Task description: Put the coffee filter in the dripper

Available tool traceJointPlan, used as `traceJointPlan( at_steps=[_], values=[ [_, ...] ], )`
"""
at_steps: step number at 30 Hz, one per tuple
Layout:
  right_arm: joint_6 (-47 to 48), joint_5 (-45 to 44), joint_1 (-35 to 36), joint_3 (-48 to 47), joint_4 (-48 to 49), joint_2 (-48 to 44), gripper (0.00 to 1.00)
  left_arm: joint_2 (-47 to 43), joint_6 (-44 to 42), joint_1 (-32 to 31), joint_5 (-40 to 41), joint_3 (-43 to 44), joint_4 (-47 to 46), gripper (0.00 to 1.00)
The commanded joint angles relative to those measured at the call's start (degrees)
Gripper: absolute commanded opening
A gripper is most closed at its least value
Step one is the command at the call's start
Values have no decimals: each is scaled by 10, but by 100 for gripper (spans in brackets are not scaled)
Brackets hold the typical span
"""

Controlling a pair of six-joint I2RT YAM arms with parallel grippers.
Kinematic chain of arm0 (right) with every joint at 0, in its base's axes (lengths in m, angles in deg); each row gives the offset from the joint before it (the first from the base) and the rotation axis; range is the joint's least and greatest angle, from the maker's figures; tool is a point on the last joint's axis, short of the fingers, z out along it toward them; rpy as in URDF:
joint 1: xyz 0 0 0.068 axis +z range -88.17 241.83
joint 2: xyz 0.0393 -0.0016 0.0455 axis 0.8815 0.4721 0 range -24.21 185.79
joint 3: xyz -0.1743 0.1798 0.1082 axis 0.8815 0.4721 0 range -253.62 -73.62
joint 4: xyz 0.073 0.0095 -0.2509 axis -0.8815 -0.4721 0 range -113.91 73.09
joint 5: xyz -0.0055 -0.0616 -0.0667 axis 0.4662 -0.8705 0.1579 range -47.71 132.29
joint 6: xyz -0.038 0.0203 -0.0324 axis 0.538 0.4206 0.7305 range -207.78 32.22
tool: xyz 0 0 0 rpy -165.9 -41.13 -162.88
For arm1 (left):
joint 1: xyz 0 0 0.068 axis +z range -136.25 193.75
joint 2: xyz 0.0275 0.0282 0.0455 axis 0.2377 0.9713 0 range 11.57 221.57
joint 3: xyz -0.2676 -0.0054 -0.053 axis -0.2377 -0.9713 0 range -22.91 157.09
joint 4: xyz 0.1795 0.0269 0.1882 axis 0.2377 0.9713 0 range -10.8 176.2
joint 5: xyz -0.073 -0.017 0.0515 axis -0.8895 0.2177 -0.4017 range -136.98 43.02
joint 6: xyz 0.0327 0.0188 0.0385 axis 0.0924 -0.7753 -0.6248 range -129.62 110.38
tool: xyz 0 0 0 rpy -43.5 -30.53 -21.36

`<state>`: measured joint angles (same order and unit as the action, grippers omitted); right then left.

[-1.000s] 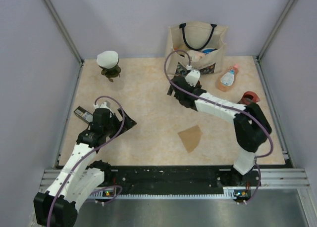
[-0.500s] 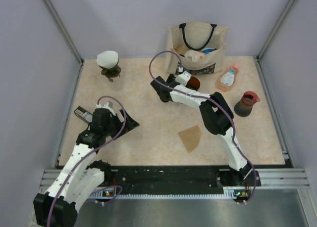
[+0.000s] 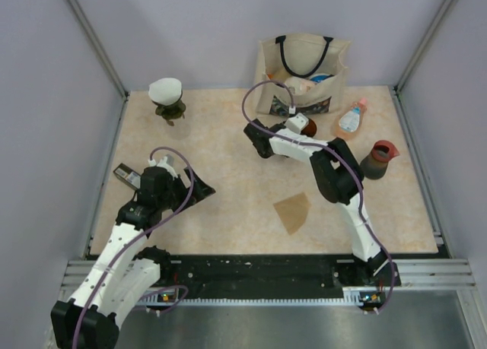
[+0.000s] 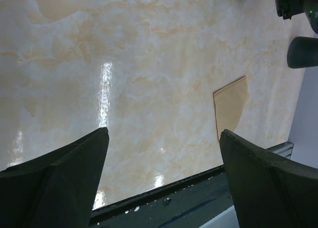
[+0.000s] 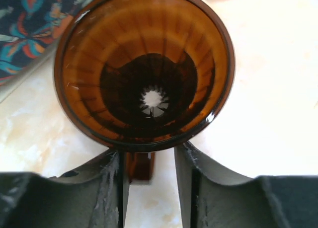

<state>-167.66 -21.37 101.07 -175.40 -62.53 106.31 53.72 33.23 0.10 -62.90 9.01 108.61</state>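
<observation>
Jaws of the right gripper [image 5: 148, 152] stand partly open astride the handle [image 5: 140, 167] of the amber, ribbed dripper [image 5: 144, 69], a gap showing on one side. The left gripper [image 4: 164, 132] gapes wide above the table [image 4: 149, 54]; the coffee filter [image 4: 231, 105], a flat tan fan, lies well ahead of it.

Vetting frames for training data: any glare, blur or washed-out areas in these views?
Left wrist: glare streaks on the table, coffee filter sharp. Right wrist: dripper crisp, pale table around it overexposed. Top external: even light, no blur.

Right claw [image 5: 149, 163] narrower around dripper [image 5: 144, 64] handle
</observation>
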Motion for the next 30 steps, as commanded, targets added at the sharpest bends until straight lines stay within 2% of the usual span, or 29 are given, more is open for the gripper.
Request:
traceJointPlan(
  at_steps=[1,2,5,9,15,19,23,27,30],
  values=[
    [-5,-35,-4,26,-12,-48,33,1,-8,-2,-12,-4,-37,97],
    [-2,-36,-6,33,-12,-53,31,2,-8,-2,-12,-4,-36,97],
    [13,-37,-7,51,-11,-68,11,3,-8,-2,-15,-6,-42,97],
    [90,-44,-7,77,22,-88,0,5,-9,-2,-17,-8,-43,97],
    [240,6,-6,164,112,-162,0,5,-12,-3,-13,-9,-44,96],
    [358,53,-6,244,167,-277,0,7,-10,-2,-14,-10,-49,96],
    [430,88,-14,329,191,-435,0,14,-12,-2,-21,-11,-72,96],
    [481,158,-65,388,188,-586,0,16,-14,-2,-28,-12,-85,98],
    [513,211,-133,407,179,-651,0,11,-15,-2,-31,-14,-88,99]
  ],
)
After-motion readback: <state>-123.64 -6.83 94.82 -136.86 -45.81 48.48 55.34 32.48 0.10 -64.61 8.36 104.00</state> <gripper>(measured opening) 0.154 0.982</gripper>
